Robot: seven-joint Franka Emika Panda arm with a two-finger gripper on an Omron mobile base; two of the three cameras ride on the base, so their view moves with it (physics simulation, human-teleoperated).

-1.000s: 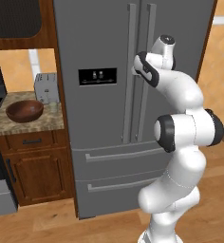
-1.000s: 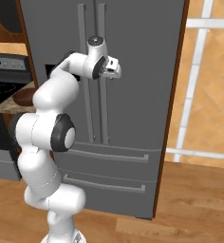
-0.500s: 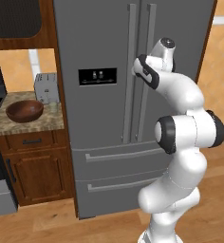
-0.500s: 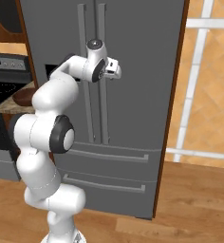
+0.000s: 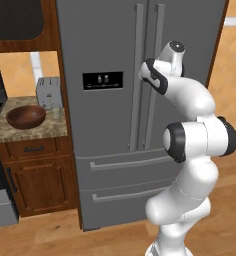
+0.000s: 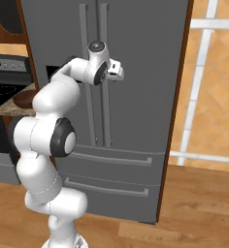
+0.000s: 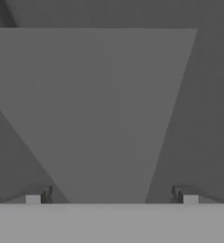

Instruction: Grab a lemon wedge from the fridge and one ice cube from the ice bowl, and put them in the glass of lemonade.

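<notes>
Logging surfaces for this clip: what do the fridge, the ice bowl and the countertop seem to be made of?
The fridge: brushed steel, going by its even matte grey. The ice bowl: probably wood, dark reddish-brown with a soft sheen. The countertop: speckled tan, stone-like, perhaps granite.

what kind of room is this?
A home kitchen, rendered. Signs: a tall steel fridge with double doors and drawers, a granite counter over wood cabinets holding a toaster and wooden bowl, and a stove beside it.

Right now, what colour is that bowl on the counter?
Dark reddish-brown, like wood. The bowl shows best in the left base view.
</notes>
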